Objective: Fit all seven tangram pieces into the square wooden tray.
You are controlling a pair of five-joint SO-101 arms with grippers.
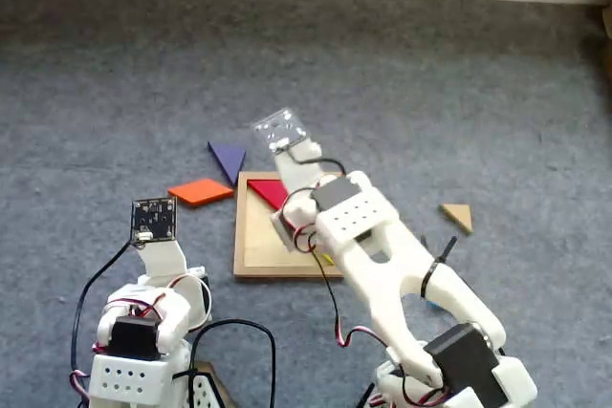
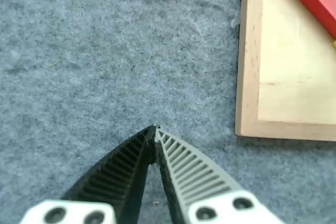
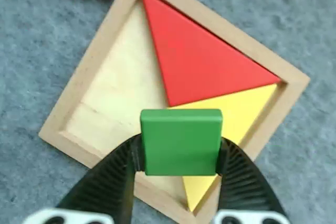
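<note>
Though smooth, square green piece [image 3: 181, 141]

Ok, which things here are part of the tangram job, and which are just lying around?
Job: wooden tray; red triangle and yellow triangle in it; green square in the right gripper; orange piece, blue triangle and tan triangle out on the grey felt.
Just there: the grey felt itself; black cables by the arms.

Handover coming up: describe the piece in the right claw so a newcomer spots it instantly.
Find the wooden tray on the grey carpet. Over it, the right claw grips a green block. It is the only green piece, held aloft while the red triangle and yellow triangle lie flat inside.
</note>
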